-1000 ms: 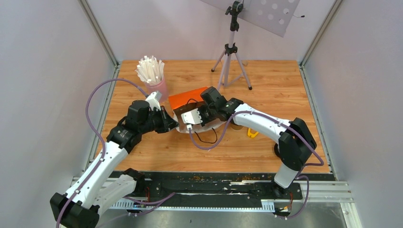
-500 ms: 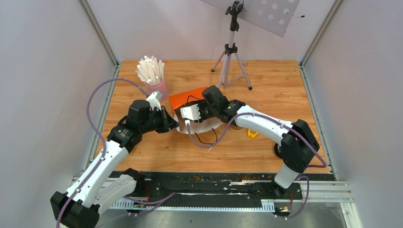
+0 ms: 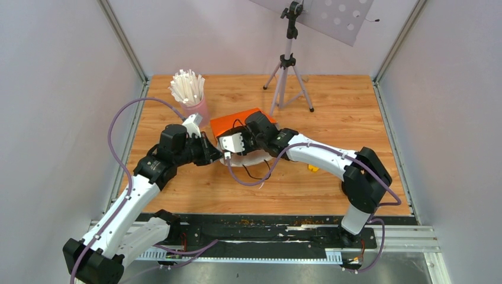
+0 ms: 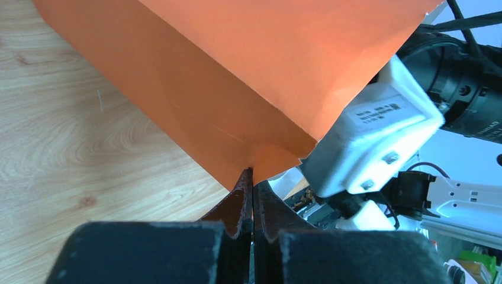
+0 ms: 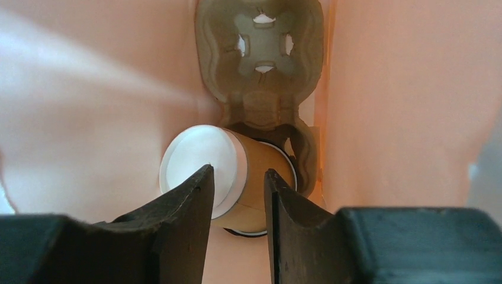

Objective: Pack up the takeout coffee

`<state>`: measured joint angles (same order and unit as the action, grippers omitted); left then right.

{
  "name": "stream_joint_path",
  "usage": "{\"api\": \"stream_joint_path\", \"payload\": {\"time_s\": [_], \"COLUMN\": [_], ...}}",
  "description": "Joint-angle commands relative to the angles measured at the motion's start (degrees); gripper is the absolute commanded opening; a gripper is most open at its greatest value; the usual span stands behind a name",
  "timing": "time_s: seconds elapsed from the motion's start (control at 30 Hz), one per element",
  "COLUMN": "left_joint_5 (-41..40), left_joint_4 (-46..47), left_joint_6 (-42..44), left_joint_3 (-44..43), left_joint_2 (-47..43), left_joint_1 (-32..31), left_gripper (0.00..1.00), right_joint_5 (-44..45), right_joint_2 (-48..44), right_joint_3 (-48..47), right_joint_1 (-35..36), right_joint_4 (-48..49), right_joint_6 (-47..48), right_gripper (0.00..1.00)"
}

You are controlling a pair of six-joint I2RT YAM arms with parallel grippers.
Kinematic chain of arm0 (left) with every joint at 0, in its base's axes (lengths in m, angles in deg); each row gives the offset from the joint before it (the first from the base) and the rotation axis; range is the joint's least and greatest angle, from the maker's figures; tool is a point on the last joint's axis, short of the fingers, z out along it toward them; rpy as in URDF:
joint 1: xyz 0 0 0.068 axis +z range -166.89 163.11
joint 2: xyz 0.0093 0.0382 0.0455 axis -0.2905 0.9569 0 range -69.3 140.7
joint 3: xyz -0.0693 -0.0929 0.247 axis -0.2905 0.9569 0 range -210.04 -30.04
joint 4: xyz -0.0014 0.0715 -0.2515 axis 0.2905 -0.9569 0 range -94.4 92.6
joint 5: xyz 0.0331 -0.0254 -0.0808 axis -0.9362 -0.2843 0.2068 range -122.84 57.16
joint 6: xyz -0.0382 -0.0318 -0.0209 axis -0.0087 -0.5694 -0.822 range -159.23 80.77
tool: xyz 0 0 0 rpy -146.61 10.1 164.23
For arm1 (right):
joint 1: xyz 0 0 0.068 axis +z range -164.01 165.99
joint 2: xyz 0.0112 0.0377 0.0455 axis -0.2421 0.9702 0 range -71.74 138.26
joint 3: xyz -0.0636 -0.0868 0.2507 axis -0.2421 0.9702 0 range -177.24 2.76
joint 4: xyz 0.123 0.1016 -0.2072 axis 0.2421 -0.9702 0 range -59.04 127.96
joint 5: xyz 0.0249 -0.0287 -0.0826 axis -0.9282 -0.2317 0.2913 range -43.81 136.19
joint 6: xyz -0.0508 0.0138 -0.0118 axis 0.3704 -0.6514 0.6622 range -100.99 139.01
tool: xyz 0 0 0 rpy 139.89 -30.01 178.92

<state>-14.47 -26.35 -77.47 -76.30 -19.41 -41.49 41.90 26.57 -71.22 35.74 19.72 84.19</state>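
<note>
Deep inside bag (image 3: 234, 122), right hand (image 5: 238, 173) ajar

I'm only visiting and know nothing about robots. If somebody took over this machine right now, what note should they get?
Left pincer: shut, pinching the edge of the orange bag.
Right pincer: open, reaching inside the bag, just in front of the coffee cup, not clamping it.
Cup: inside the bag, white end towards the camera, up against the pulp tray. I cannot tell whether it is properly seated.
Done: cup and tray are in the bag.
Left: withdraw the right arm, check the cup, release the bag.
</note>
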Motion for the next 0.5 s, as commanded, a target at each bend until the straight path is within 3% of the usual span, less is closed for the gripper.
{"api": "stream_joint_path", "payload": {"time_s": [0.0, 0.17, 0.27, 0.37, 0.47], "left_joint_5": [1.48, 1.75, 1.76, 1.76, 1.76], "left_joint_4": [1.0, 0.75, 0.48, 0.29, 0.18], "left_joint_6": [0.59, 0.69, 0.86, 0.97, 0.81], "left_joint_3": [-2.65, -2.63, -2.82, -2.95, -2.83], "left_joint_2": [0.03, -0.13, -0.28, -0.41, -0.5], "left_joint_1": [0.17, 0.17, 0.17, 0.17, 0.17], "left_gripper": [0.0, 0.0, 0.0, 0.0, 0.0], "right_joint_5": [5.18, 7.75, 10.16, 11.77, 12.11], "right_joint_2": [1.26, 1.75, 2.19, 2.56, 1.8], "right_joint_3": [0.52, 0.85, 0.88, 0.08, -0.29], "right_joint_1": [0.41, 1.07, 1.62, 1.66, 1.66], "right_joint_4": [4.79, 4.98, 5.48, 5.39, 4.91], "right_joint_6": [-0.62, -0.34, -0.05, -0.82, -1.56], "right_gripper": [0.36, 0.3, 0.18, 0.01, 0.0]}}
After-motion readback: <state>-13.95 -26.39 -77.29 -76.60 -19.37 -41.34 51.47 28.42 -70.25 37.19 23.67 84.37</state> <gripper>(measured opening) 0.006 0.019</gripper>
